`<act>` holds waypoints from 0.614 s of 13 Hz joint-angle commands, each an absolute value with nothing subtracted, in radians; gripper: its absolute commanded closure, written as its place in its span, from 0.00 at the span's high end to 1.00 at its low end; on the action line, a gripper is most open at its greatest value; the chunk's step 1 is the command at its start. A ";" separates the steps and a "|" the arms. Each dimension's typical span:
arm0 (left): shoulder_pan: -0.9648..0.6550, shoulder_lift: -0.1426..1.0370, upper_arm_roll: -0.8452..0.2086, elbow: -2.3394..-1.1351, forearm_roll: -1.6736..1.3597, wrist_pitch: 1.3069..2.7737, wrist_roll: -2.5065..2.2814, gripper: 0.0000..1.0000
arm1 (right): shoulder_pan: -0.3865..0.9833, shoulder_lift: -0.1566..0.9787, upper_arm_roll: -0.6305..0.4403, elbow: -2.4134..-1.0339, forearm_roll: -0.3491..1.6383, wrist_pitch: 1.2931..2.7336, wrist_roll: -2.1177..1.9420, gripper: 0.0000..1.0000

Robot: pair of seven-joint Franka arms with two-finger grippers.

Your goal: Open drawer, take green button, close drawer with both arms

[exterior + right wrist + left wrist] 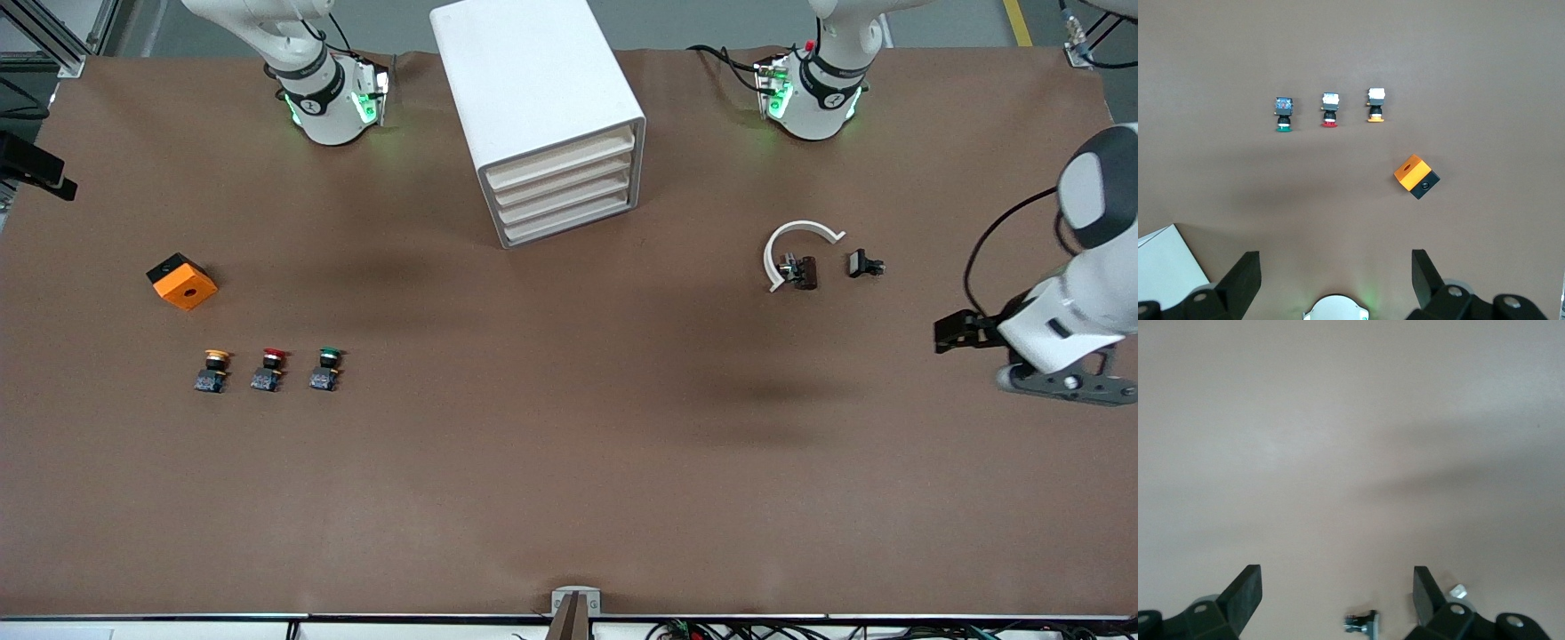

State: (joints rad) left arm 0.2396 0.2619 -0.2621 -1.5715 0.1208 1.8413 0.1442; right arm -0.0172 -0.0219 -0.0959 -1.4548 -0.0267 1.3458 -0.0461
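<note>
At the surface's top edge, midway, the cabinet [542, 116] sits shut, drawer [566, 191] fronts facing the bottom edge. Left claw [1337, 597] and right claw [1336, 275] hang spread, empty. The green button [326, 367] lies toward the right arm's end.

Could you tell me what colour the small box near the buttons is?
Orange box with a black base; right wrist view.

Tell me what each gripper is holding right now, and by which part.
Nothing is held. The left gripper and the right gripper both have open jaws with only bare table between them.
</note>
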 commanded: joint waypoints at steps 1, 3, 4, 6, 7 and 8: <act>0.282 0.186 -0.273 -1.583 0.129 1.830 0.164 1.00 | -0.029 -0.048 -0.084 -1.479 0.032 1.371 -0.051 1.00; 0.295 0.126 -0.272 -1.583 0.129 1.804 0.169 1.00 | -0.031 -0.061 -0.084 -1.492 0.035 1.374 -0.046 1.00; 0.295 0.095 -0.270 -1.583 0.129 1.781 0.179 1.00 | -0.041 -0.063 -0.084 -1.497 0.037 1.374 -0.046 1.00; 0.295 0.048 -0.272 -1.583 0.129 1.743 0.181 1.00 | -0.046 -0.081 -0.084 -1.525 0.037 1.387 -0.048 1.00; 0.295 0.035 -0.272 -1.582 0.127 1.738 0.181 1.00 | -0.045 -0.109 -0.083 -1.557 0.037 1.411 -0.048 1.00; 0.295 0.035 -0.275 -1.582 0.127 1.738 0.181 1.00 | -0.044 -0.136 -0.080 -1.592 0.037 1.437 -0.048 1.00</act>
